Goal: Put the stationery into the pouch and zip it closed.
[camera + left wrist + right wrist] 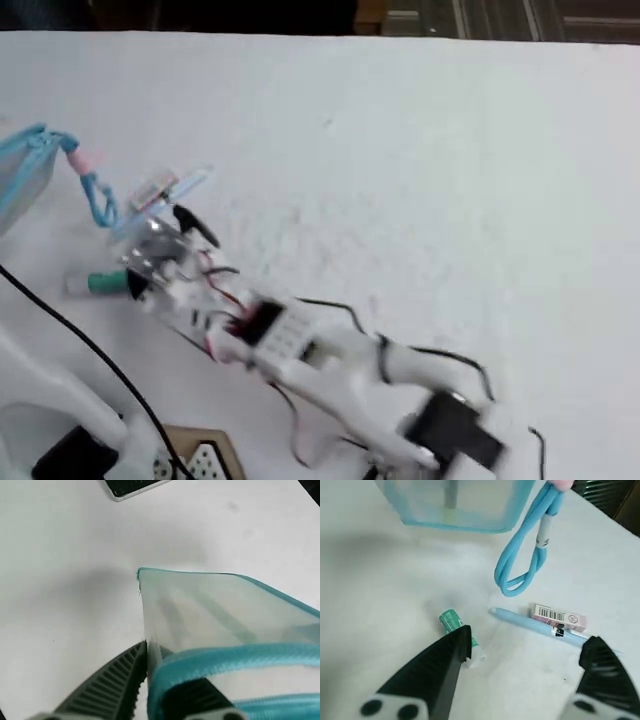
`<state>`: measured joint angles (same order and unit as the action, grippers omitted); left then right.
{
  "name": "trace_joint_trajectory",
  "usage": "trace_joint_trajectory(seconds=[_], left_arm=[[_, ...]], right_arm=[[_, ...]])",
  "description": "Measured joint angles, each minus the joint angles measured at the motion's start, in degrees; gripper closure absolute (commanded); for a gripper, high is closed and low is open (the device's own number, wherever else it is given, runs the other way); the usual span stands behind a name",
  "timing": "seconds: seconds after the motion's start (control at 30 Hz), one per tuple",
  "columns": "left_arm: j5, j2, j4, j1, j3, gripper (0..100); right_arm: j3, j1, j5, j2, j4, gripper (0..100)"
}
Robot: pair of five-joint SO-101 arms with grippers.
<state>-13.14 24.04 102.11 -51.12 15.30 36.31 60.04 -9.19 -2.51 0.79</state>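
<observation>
Stationery lies loose on the white table (420, 150) beneath the right gripper (527, 642), whose fingers are spread wide with nothing between them; a green marker (452, 622) is seen close by one fingertip, with a blue pen (525, 622) and a small pink eraser (558, 616) right beside it nearer the other; the pouch's blue strap loop (527, 555) trails on the table just beyond them. The step in hand is judged to be picking up one piece, probably the marker; the jaws would best be centred across its barrel, lowered until the tips nearly meet the table, and closed squarely so that it is not rolled away; the strap should be kept out of the grasp. The left gripper (152, 652) is pressed together on an edge of the translucent pouch (215, 610), close to its turquoise zip tape; the pouch should be held steady for the drop. Whether its mouth is open cannot be told; dim streaks behind its wall may be contents or shadows; in the high view it is cut off at the picture's edge; a dark flat object (135, 486) is cropped and cannot be identified.
</observation>
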Motion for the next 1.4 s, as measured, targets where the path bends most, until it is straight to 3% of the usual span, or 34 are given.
trace_joint_trajectory(seconds=[0.27, 0.57, 0.93, 1.2, 1.4], left_arm=[[0.0, 0.0, -1.4, -0.4, 0.0, 98], [0.0, 0.0, -1.4, -0.4, 0.0, 98], [0.0, 0.0, -1.4, -0.4, 0.0, 98], [0.0, 0.0, -1.4, -0.4, 0.0, 98], [0.0, 0.0, -1.4, -0.4, 0.0, 98]], right_arm=[[-16.8, 0.7, -0.2, 25.0, -0.1, 66.3], [-34.3, 1.0, -0.2, 42.9, 0.1, 68.6], [-42.9, 3.2, -0.3, 45.3, 10.5, 98.8], [-44.8, 3.1, -0.2, 45.2, 16.2, 98.1], [-53.0, -1.1, -0.3, 45.2, 35.5, 98.1]])
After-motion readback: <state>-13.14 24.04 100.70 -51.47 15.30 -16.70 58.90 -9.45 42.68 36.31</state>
